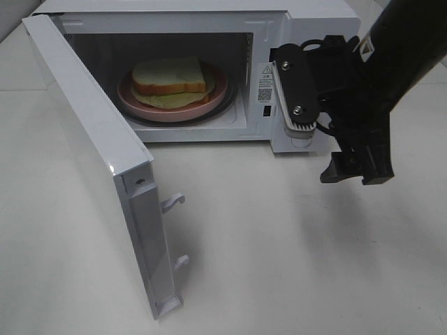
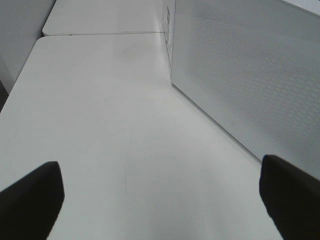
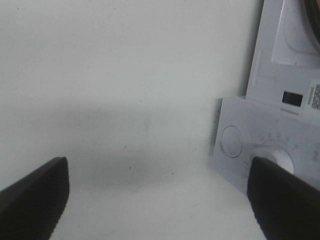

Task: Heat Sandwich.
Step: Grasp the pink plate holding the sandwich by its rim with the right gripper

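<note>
The sandwich [image 1: 171, 75], pale bread over a greenish layer, lies on a round pink plate [image 1: 209, 105] inside the white microwave [image 1: 307, 31]. Its door [image 1: 91, 132] stands wide open towards the front left. My right gripper [image 1: 328, 129] hangs open and holds nothing, just in front of the control panel. In the right wrist view the right gripper [image 3: 157, 200] spans bare table, with the panel's dial [image 3: 272, 157] by one fingertip. My left gripper [image 2: 160, 200] is open over the table beside a white dotted panel [image 2: 250, 75] of the microwave. It does not show in the exterior high view.
Two latch hooks [image 1: 173, 202] stick out from the door's free edge. A white table [image 1: 279, 244] spreads in front of the microwave. A seam between two tabletops [image 2: 100, 33] runs behind the left gripper's area.
</note>
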Motion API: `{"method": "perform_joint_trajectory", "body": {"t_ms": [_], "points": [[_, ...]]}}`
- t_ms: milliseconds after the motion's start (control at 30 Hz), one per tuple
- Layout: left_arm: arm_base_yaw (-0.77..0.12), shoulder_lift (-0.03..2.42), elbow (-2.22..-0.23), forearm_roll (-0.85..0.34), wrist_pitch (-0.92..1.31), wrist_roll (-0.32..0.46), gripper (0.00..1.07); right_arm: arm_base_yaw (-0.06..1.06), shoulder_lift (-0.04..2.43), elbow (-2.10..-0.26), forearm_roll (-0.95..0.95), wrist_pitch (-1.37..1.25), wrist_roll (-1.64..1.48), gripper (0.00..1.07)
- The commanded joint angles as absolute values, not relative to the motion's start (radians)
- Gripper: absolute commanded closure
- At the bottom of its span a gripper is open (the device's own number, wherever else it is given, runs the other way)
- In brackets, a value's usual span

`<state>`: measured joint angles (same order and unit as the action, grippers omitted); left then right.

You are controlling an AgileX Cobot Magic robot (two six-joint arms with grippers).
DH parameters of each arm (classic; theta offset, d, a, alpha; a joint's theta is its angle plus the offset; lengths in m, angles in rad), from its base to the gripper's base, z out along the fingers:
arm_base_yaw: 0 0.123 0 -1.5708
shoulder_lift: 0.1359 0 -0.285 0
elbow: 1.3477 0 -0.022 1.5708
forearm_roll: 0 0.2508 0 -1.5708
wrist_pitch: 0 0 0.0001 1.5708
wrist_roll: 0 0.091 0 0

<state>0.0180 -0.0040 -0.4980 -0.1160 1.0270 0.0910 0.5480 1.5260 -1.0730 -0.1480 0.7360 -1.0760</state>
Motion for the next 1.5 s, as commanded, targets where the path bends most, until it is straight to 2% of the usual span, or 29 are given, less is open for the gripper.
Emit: {"method": "perform_joint_trajectory", "body": {"t_ms": [33, 667, 1500], "points": [[0.021, -0.032, -0.494, -0.119, 1.027, 0.090, 0.03, 0.562, 1.571, -1.118, -0.153, 0.709, -1.082, 0.17], [0.021, -0.032, -0.494, -0.119, 1.027, 0.090, 0.03, 0.642, 1.747, -1.304, -0.154, 0.629, -1.100, 0.18], [0.021, -0.032, -0.494, -0.119, 1.027, 0.090, 0.03, 0.660, 2.074, -1.640, -0.114, 0.590, -1.096, 0.20]]}}
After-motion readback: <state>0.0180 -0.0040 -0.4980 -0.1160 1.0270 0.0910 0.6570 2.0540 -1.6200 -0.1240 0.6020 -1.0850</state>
